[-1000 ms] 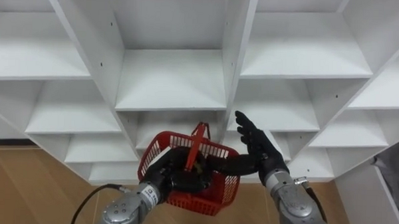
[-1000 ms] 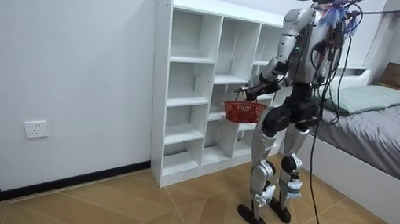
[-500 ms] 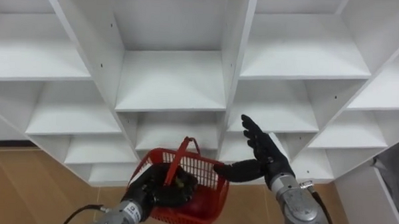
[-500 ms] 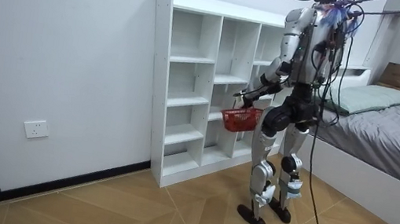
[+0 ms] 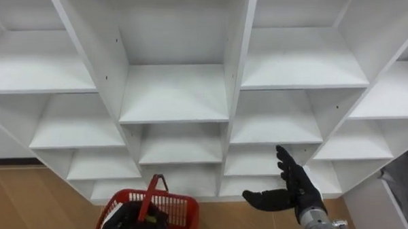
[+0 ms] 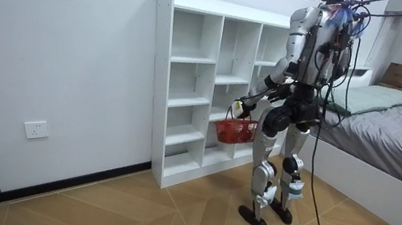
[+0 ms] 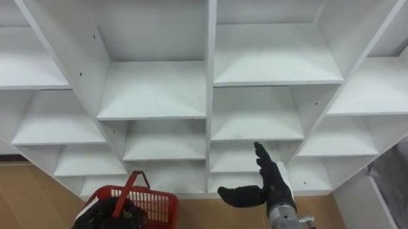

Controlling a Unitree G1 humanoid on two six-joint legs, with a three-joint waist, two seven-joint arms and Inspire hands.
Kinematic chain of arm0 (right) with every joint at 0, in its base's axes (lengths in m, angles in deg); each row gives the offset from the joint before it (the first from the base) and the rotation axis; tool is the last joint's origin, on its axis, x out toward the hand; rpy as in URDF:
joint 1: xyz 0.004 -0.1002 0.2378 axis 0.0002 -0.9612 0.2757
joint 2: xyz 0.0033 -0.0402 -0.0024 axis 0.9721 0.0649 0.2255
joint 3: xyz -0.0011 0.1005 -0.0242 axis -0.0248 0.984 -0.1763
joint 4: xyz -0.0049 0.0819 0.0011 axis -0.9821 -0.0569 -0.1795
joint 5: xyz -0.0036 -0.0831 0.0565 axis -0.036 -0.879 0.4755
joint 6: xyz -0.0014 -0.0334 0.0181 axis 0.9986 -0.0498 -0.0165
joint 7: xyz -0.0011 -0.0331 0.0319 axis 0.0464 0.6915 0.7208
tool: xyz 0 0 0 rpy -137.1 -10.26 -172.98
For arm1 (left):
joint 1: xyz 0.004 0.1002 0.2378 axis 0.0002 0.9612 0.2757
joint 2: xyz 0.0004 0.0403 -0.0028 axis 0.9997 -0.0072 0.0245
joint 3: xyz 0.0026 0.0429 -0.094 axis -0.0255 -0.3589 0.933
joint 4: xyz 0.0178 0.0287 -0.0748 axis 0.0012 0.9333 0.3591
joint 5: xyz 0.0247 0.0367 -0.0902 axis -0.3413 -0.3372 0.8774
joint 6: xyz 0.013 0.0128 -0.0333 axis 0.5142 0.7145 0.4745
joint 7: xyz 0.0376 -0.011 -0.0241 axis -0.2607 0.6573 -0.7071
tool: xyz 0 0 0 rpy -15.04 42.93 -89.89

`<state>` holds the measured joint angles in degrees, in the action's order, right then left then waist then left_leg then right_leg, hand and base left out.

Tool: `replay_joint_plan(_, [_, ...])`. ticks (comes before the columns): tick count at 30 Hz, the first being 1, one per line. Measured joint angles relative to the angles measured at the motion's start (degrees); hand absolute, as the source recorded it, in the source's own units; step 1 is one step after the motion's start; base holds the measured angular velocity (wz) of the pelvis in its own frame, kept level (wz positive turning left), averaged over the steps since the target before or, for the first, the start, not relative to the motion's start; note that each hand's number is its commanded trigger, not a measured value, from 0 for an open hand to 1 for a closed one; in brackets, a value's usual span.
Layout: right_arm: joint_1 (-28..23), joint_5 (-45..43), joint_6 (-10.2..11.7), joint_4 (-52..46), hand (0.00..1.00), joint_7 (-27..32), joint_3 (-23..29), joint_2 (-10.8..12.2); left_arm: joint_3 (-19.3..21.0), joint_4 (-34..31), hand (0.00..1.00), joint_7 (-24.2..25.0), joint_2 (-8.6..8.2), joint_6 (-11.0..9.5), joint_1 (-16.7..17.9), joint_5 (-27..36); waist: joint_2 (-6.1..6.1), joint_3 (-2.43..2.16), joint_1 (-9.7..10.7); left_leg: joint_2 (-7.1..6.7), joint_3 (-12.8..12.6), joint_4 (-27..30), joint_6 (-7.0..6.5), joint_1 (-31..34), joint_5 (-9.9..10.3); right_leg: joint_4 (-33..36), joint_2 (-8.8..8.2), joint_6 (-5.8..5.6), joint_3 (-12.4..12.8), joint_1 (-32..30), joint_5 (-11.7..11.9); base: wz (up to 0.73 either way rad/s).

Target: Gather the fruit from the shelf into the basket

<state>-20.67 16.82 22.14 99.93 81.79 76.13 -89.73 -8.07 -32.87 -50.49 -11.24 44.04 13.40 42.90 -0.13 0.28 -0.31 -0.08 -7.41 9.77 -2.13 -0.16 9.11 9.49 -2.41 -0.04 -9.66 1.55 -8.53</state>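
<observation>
A red plastic basket [image 5: 166, 210] with an upright red handle [image 5: 151, 193] sits at the bottom of the eye views, left of centre. My left hand [image 5: 133, 221] shows dark against the basket's near side, curled on it. In the room view the basket [image 6: 235, 130] hangs at thigh height in front of the white closet. My right hand [image 5: 291, 191] is open, its fingers straight and thumb spread, held before the lower middle shelves and touching nothing. It is a short way right of the basket [image 7: 144, 202] and apart from it.
The white closet [image 5: 174, 93] has four columns of open shelves, and I stand close in front of it [image 6: 214, 75] on a wooden floor [image 5: 24, 196]. A bed [image 6: 389, 133] lies on the room view's right, just behind me.
The basket and my left hand have dropped down and to the left, from hip height to thigh height. My right hand has sunk lower and to the right, still open.
</observation>
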Motion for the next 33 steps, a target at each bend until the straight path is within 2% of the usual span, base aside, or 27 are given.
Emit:
replay_joint_plan(3, [-1.0, -0.5, 1.0, 2.0, 0.0, 0.4, 0.4, 0.0, 1.3, 1.8, 1.0, -1.0, -0.28, 0.0, 0.9, -1.1, -0.17, 0.07, 0.2, -0.21, 0.6, -0.3, 0.02, -0.9, 0.0, -0.9, -0.03, -0.12, -0.6, 1.2, -0.1, 0.11])
replay_joint_plan(9, [-1.5, -1.8, 1.2, 6.9, 0.0, 0.8, 3.2, 0.0, 2.2, 4.2, 1.0, -3.4, -0.15, -0.4, 1.8, -1.5, -0.6, 0.02, 0.2, -0.68, 2.3, -0.4, 0.0, -0.8, 0.0, -0.9, -0.3, -0.4, -1.5, 1.7, -0.6, 0.13])
replay_joint_plan(13, [-3.0, -2.1, 1.7, 7.5, 0.0, 0.8, 4.3, 0.0, 4.2, 6.4, 1.0, -4.3, -0.18, -0.6, 1.8, -1.5, -0.81, 0.0, 0.2, -0.69, 2.3, -0.5, 0.02, -1.1, 0.1, -1.1, -0.3, -0.42, -1.5, 2.4, -0.7, 0.01])
replay_joint_plan(18, [-3.9, -2.6, 2.1, 15.7, 0.0, 1.0, 6.5, 0.2, 8.1, 14.1, 1.0, -5.5, -0.34, -1.7, 1.2, -1.4, -1.13, -0.16, 0.1, -0.72, 2.2, -1.0, 0.03, -2.7, 0.5, -1.8, -0.21, -0.5, -1.5, 4.2, -0.8, -0.01])
replay_joint_plan(24, [-8.9, -2.0, 2.1, 17.4, 0.0, 2.6, 11.2, -0.1, 12.9, 16.4, 1.0, -6.8, -0.31, -1.7, 2.5, -1.3, -0.84, -0.15, 0.1, -0.81, 2.2, -1.0, -0.06, -3.6, 0.7, -1.9, -0.25, -0.66, -1.3, 4.7, -0.9, 0.0])
replay_joint_plan(29, [-9.4, -1.7, 2.3, 22.5, 0.0, 3.3, 14.3, -0.2, 15.4, 18.8, 1.0, -6.6, -0.27, -1.7, 2.3, -1.2, -0.73, -0.04, 0.1, -0.8, 1.9, -1.1, 0.02, -4.4, 0.8, -1.8, -0.23, -0.63, -1.3, 5.4, -1.2, -0.01])
replay_joint_plan(33, [-9.5, -1.2, 2.1, 27.4, 0.0, 4.2, 15.2, -0.1, 17.6, 21.8, 1.0, -6.9, -0.37, -1.7, 2.6, -0.8, -1.15, -0.16, 0.0, -0.75, 1.6, -1.2, 0.05, -4.5, 0.9, -1.7, -0.21, -0.64, -1.3, 5.5, -1.3, 0.0])
